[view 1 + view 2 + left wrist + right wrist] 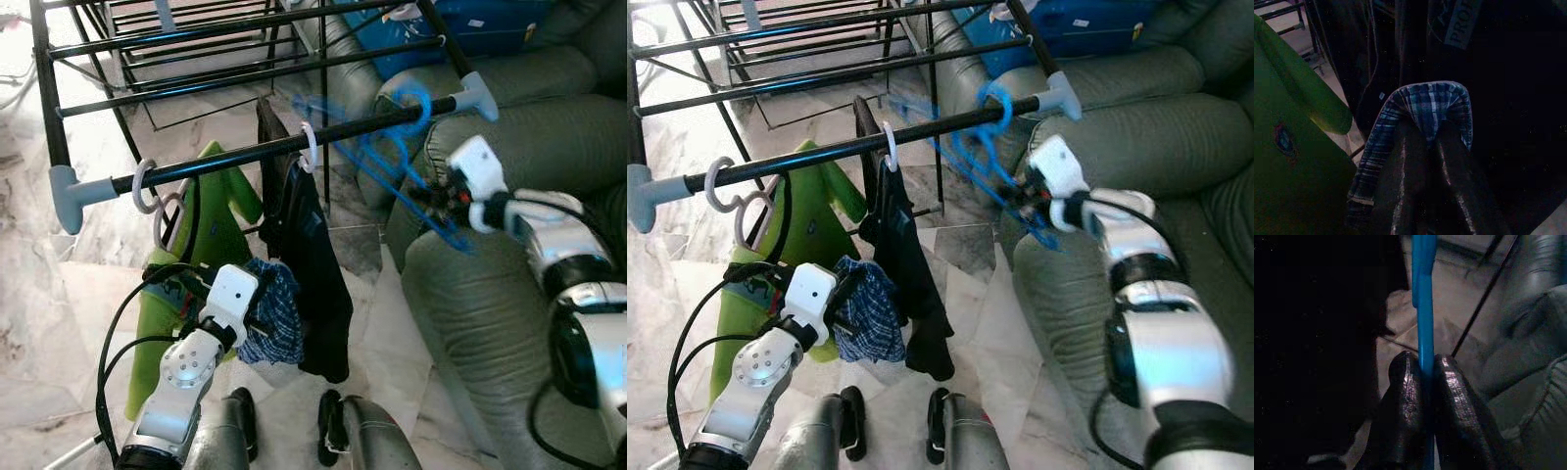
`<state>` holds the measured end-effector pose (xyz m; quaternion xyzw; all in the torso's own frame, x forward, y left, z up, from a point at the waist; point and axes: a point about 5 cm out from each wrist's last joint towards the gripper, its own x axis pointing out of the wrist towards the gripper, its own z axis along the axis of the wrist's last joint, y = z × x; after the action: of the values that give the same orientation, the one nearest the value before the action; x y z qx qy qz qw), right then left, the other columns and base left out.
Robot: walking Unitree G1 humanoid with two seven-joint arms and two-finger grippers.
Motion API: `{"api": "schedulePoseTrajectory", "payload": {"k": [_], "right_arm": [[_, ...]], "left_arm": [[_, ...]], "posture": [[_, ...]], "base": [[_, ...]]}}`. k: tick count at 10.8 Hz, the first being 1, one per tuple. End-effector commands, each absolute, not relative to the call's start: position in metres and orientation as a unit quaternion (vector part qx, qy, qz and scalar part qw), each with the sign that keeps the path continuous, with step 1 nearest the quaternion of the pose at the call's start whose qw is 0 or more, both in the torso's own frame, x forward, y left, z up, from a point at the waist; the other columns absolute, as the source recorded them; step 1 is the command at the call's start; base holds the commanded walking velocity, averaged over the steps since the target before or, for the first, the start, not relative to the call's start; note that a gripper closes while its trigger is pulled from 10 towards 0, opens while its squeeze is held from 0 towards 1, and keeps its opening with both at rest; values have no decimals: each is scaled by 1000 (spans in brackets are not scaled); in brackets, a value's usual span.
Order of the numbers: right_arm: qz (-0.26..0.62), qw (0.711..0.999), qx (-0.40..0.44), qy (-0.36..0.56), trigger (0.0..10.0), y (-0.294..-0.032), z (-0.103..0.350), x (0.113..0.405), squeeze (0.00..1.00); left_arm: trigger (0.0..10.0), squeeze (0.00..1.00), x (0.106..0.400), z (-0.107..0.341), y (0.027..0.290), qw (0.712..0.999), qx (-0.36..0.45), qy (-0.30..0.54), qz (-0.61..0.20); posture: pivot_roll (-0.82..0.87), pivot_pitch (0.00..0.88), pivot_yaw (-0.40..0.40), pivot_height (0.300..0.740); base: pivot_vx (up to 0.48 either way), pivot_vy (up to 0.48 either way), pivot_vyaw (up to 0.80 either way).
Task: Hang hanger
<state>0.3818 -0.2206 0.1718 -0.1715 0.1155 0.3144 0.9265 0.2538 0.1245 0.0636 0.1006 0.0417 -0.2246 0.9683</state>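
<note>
A: Where is the hanger?

B: The blue hanger (392, 157) has its hook over the right end of the near rail (274, 147) of the drying rack (774, 49), just beside the grey end cap (477, 95). Its body slants down and to the right from there, above the sofa (509, 294).

A: And the right gripper?

B: The right gripper (1422, 377) is at the hanger's lower part, over the sofa arm. In the right wrist view its two fingers (1405, 401) are pressed together on a blue bar of the hanger, pinching it.

A: The left gripper?

B: The left gripper (1427, 147) is lower, near the robot, on the left. Its fingers sit close together with a blue checked cloth (269, 308) draped over their tips, so it is gripping that cloth.

A: What else hangs on the rail?

B: A black garment (304, 264) on a white hook (311, 147) near the middle, and a green garment (191, 255) to the left, under two white hooks (147, 191) close to the left end cap (71, 193). The checked cloth lies between the green and black garments. The floor (59, 294) is pale marble tile.
</note>
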Motion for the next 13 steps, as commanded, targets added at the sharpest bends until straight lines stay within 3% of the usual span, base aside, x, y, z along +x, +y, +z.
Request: {"api": "schedulePoseTrajectory", "payload": {"k": [1, 2, 4, 5, 6, 10, 13], "right_arm": [[275, 947, -153, 66, 0, -222, 186, 387, 0], [254, 964, -78, 4, 0, -217, 182, 381, 0], [223, 972, -68, -19, 0, -218, 152, 359, 0], [190, 981, -41, -7, 1961, -217, 123, 339, 0], [192, 980, -52, 15, 10000, -213, 103, 322, 0], [52, 993, -61, 83, 10000, -214, 32, 261, 0], [18, 990, -72, 122, 10000, -211, 16, 255, 0]], "left_arm": [[10000, 0, 249, 56, 125, 966, 104, 59, -227], [10000, 0, 247, 57, 125, 968, 100, 56, -222], [10000, 0, 243, 56, 127, 968, 100, 58, -221], [10000, 0, 240, 55, 128, 968, 101, 61, -222], [10000, 0, 240, 54, 129, 970, 107, 63, -211], [10000, 0, 239, 52, 139, 975, 99, 66, -185], [10000, 0, 241, 48, 131, 970, 110, 69, -206]], "posture": [[12, 236, -81, 740], [14, 237, -86, 740], [17, 250, -79, 740], [16, 251, -64, 740], [14, 251, -54, 740], [35, 203, -63, 740], [17, 157, -59, 740]], "base": [[0, 0, 0], [0, 0, 0], [0, 0, 0], [0, 0, 0], [0, 0, 0], [0, 0, 0], [0, 0, 0]]}}
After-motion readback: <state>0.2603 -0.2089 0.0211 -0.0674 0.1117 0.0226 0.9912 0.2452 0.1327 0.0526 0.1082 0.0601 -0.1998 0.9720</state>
